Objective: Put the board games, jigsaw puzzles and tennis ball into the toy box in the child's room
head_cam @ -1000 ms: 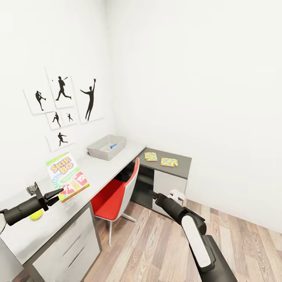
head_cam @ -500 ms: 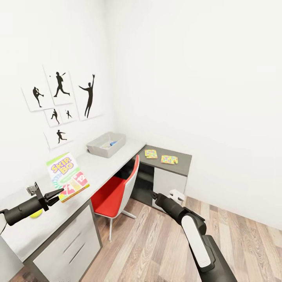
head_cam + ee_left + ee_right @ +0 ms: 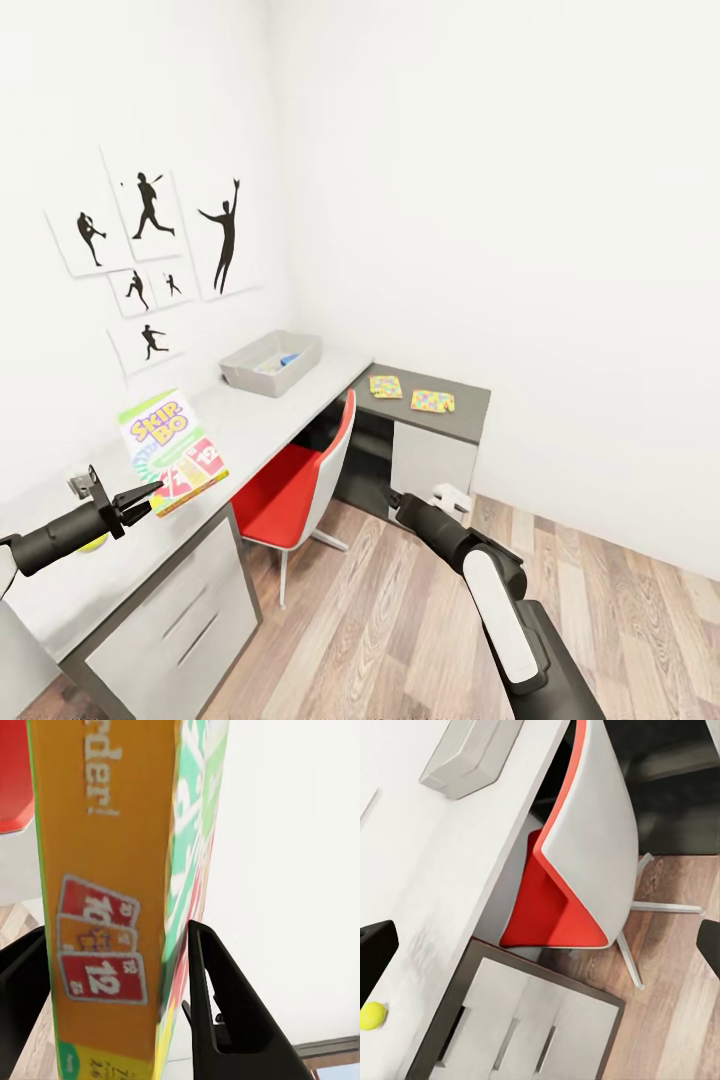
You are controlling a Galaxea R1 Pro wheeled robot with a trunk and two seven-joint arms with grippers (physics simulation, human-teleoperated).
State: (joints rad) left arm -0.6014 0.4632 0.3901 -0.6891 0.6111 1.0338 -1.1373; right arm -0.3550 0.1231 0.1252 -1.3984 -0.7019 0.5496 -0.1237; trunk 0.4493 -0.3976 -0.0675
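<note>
The whole head view has slid a touch since a second ago, posters and toy box [image 3: 270, 363] sitting higher and further left, so that's the camera moving, while the left gripper [image 3: 148, 497] keeps its spot over the white desk [image 3: 250, 430]. It's clamped on the Skip-Bo board game [image 3: 172, 452], the box standing nearly upright with its long axis rising from the fingers, printed face toward the room, and the left wrist view shows its orange edge [image 3: 105, 892] wedged between both black fingers [image 3: 217, 1012]. The right gripper [image 3: 392, 497] hangs low by the red chair [image 3: 290, 490], fingers spread wide; the tennis ball [image 3: 371, 1015] rests on the desk, the two jigsaw puzzles [image 3: 410, 394] on the dark corner top.
</note>
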